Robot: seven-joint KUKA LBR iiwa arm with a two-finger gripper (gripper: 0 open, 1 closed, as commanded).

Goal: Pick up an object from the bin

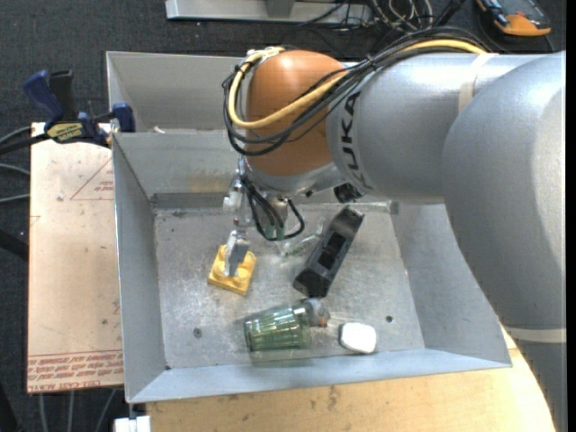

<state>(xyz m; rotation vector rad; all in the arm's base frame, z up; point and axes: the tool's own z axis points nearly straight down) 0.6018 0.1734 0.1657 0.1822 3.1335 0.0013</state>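
Left of centre in the bin (135,241), yellow block (221,277) just under the pincer (239,254) — grip unreadable.

Bin (180,304): grey sheet metal, matt, floor scuffed with pale scratches. Yellow block (223,278): matt, foam or soft plastic by look. Black bar (328,252): dull hard plastic. Tumbler (277,331): clear, green-tinted, glossy; glass or plastic unclear. White lump (358,337): smooth, slight sheen. Arm shell (468,124): smooth grey, satin. Orange dome (288,106) on wrist: smooth, glossy.
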